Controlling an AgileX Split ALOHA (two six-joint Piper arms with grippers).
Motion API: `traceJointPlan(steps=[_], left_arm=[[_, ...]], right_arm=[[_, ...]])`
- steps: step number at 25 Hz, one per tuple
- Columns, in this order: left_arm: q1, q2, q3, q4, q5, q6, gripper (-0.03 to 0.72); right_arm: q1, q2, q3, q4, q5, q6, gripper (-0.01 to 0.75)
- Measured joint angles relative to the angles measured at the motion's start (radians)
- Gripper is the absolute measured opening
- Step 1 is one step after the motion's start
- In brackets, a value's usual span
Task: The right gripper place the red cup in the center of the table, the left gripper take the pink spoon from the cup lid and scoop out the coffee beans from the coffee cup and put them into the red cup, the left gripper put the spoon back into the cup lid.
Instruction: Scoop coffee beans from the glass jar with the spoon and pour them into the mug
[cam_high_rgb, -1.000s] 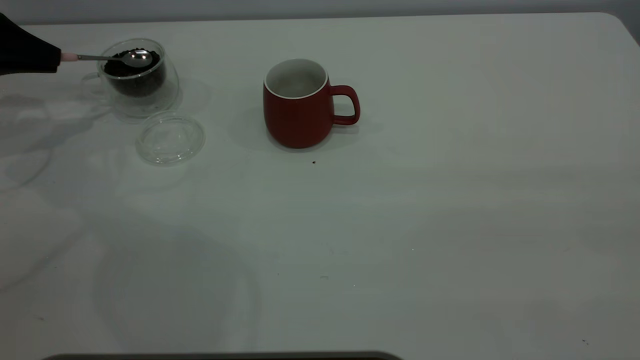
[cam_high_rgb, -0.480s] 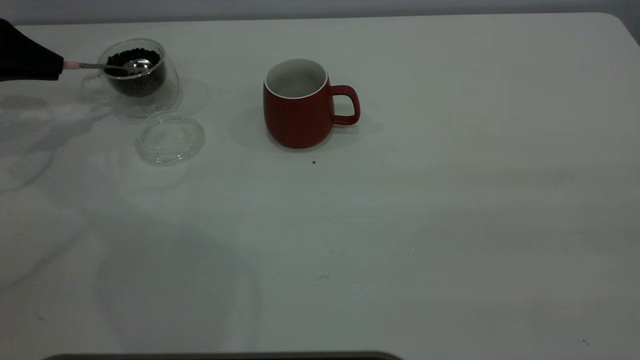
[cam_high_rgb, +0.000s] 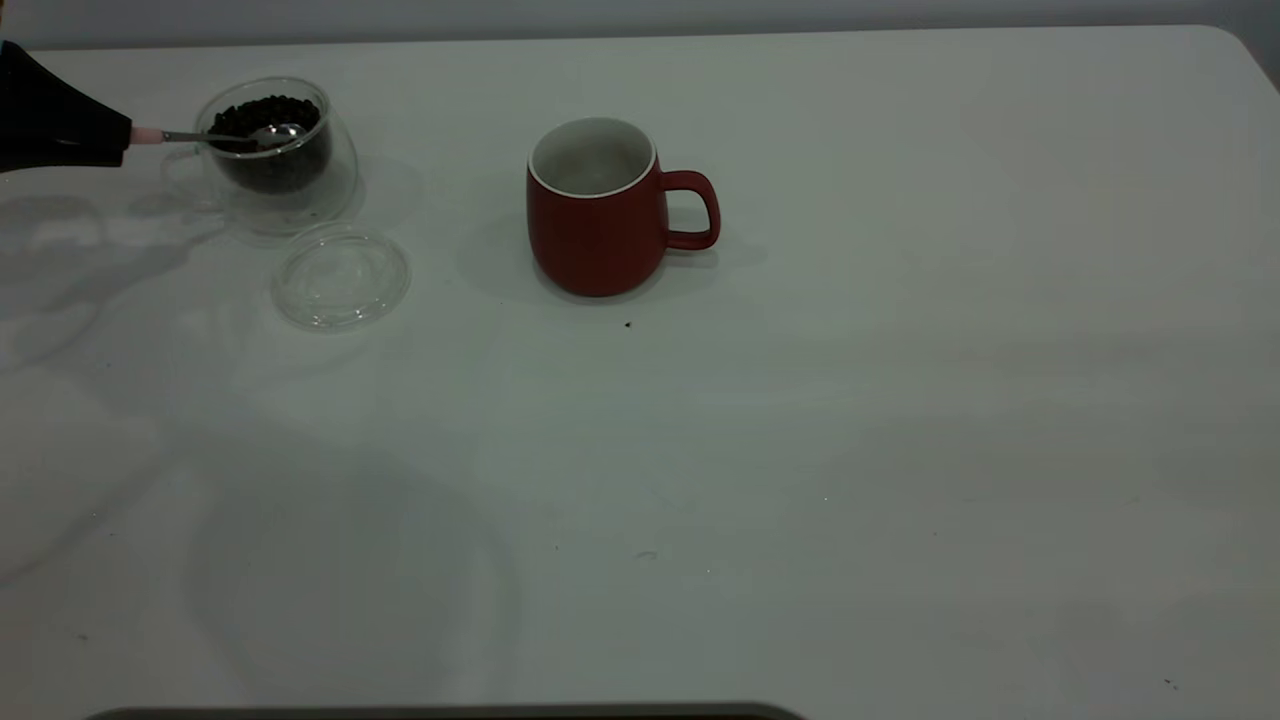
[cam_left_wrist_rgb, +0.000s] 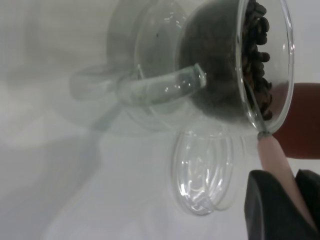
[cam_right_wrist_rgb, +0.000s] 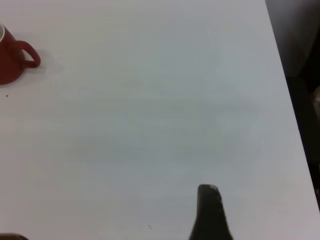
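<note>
My left gripper (cam_high_rgb: 118, 137), at the upper left edge of the exterior frame, is clamped on the pink handle of one spoon (cam_high_rgb: 215, 136). The spoon reaches level to the right from the gripper's tip, and its metal bowl sits among the beans (cam_high_rgb: 268, 150) at the mouth of one glass cup (cam_high_rgb: 277, 158). In the left wrist view the fingers (cam_left_wrist_rgb: 272, 210) pinch the pink handle of the spoon (cam_left_wrist_rgb: 276, 165) at the lower right, and the neck crosses the cup's (cam_left_wrist_rgb: 210, 75) rim, where the beans (cam_left_wrist_rgb: 257, 60) lie dark behind the glass.

The cup stands just right of my gripper, its clear handle on the side nearest the gripper. One lid (cam_high_rgb: 341, 277) lies flat on the table (cam_high_rgb: 900, 420) just below and right of the cup, with a narrow gap between them as far as I can tell. In the wrist view the lid (cam_left_wrist_rgb: 202, 175) shows beside the cup's base.

One red cup (cam_high_rgb: 600, 208) stands upright near the upper middle of the exterior frame, well right of the glass cup, handle pointing right, its white inside bare of beans. A dark speck lies on the table just below it.

My right gripper (cam_right_wrist_rgb: 212, 212) shows only as one dark finger tip at the bottom of its wrist view; I cannot tell how its fingers stand. The red cup (cam_right_wrist_rgb: 12, 60) is far from it at that view's upper left.
</note>
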Motion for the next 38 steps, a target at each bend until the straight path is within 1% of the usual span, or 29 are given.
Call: traceJointPlan(steps=[9, 15, 20, 27, 32, 38], left_arm=[[0.0, 0.002, 0.0, 0.003, 0.024, -0.173, 0.123], [0.0, 0.002, 0.0, 0.0, 0.028, -0.202, 0.123], [0.016, 0.002, 0.0, -0.007, 0.05, -0.206, 0.123], [0.064, 0.002, -0.001, -0.011, 0.09, -0.199, 0.123], [0.067, 0.002, -0.002, -0.012, 0.133, -0.147, 0.123], [0.067, 0.002, -0.002, -0.059, 0.134, -0.114, 0.123]], right_arm=[[0.0, 0.0, 0.0, 0.0, 0.0, 0.0, 0.591], [0.0, 0.0, 0.0, 0.0, 0.0, 0.0, 0.591], [0.0, 0.0, 0.0, 0.0, 0.0, 0.0, 0.591], [0.0, 0.0, 0.0, 0.0, 0.0, 0.0, 0.591], [0.0, 0.0, 0.0, 0.0, 0.0, 0.0, 0.591], [0.0, 0.0, 0.0, 0.0, 0.0, 0.0, 0.591]])
